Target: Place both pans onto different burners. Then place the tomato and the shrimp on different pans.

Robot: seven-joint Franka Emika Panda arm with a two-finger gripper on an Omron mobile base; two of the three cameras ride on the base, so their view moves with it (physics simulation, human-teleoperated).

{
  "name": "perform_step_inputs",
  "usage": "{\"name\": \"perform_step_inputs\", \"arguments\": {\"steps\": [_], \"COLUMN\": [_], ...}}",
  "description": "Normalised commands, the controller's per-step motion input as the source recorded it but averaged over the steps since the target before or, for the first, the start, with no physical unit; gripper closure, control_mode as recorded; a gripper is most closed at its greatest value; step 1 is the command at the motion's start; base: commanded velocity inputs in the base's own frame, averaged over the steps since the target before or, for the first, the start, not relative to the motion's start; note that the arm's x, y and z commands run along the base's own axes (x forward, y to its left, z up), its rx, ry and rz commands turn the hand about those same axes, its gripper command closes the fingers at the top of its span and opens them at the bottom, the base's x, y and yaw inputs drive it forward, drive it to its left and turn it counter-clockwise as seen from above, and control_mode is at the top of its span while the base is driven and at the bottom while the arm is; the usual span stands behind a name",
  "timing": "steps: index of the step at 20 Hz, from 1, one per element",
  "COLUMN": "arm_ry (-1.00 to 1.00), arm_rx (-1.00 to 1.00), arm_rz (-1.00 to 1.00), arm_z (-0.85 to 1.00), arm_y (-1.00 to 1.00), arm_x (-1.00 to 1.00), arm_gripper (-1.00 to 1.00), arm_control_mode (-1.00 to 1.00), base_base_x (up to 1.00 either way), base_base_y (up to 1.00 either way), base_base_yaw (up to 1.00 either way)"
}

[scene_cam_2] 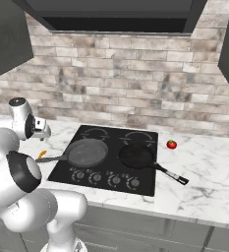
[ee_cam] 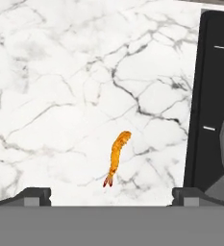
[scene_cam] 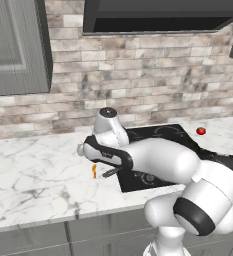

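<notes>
Hovering wide-open, apparently empty gripper (ee_cam: 111, 194) above shrimp (ee_cam: 116, 157).

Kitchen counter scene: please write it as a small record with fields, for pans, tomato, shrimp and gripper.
grey skillet: on the cooktop, front left burner, handle toward the left
black pan: on the front right burner, long handle reaching over the marble counter
tomato: on the counter, right of the cooktop, in no pan
shrimp: on the counter, left of the cooktop, in no pan
gripper: open, above the shrimp, holding nothing
task state: pans placed; both foods not yet moved
</notes>
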Motion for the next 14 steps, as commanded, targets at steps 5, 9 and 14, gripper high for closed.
{"name": "perform_step_inputs", "arguments": {"steps": [5,9,14], "arm_ry": [0.04,0.0,-0.01], "arm_rx": [-0.05,-0.06,-0.03], "arm_rz": [0.0,0.0,0.0], "arm_z": [-0.08,-0.08,-0.13], "arm_y": [0.0,0.0,0.0], "arm_x": [0.0,0.0,0.0], "arm_gripper": [-1.0,-1.0,-1.0], "arm_control_mode": [-1.0,-1.0,-1.0], "base_base_x": [0.0,0.0,0.0], "base_base_y": [0.0,0.0,0.0], "base_base_yaw": [0.0,0.0,0.0]}}
